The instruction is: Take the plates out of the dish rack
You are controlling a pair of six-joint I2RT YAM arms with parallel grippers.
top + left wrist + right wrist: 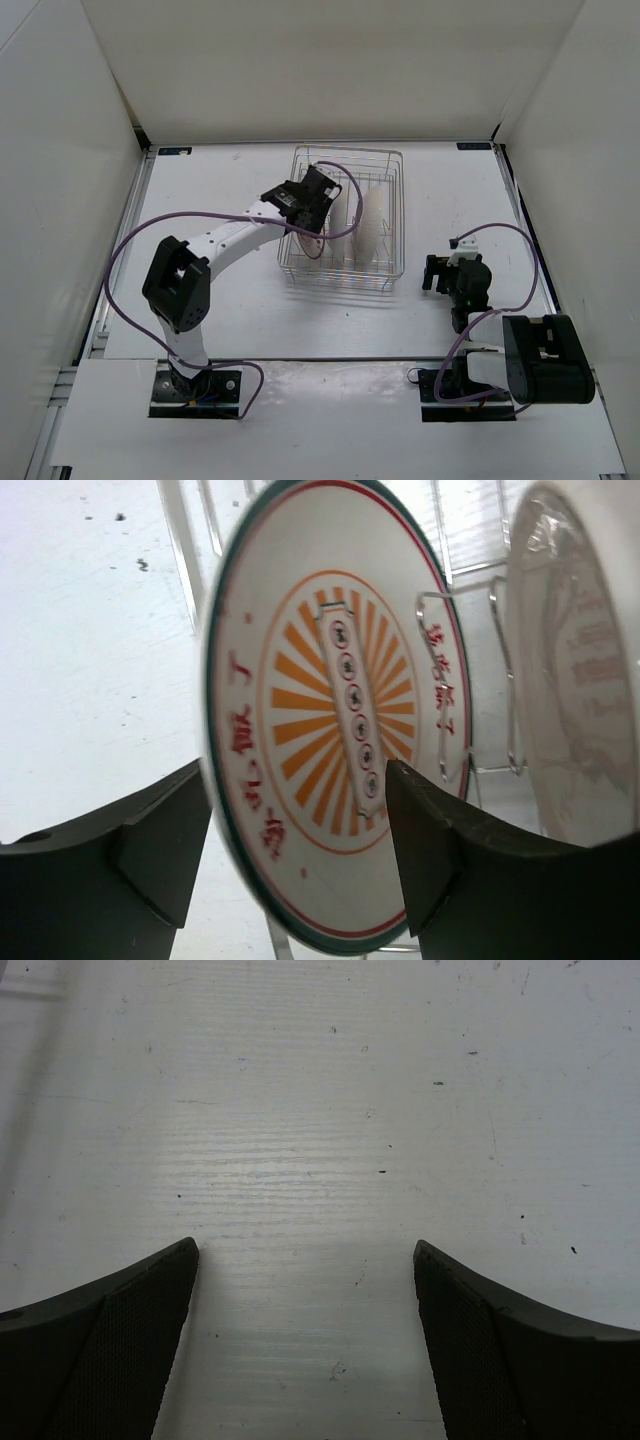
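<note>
The dish rack (342,284), a silver wire basket, stands at the middle of the table with three plates upright in it. In the left wrist view the plate with orange radial lines (330,630) stands between the two fingers of my left gripper (298,820). The jaws are wide apart, one on its back and one before its face. A second plate with a faint brown pattern (585,680) stands to its right. From above, my left gripper (308,205) reaches into the rack's left side, with white plate backs (373,225) beside it. My right gripper (438,272) is open and empty over bare table (305,1260).
Rack wires and prongs (470,680) stand between the two plates. White walls enclose the table on the left, back and right. The right arm base (540,365) sits at the near right edge.
</note>
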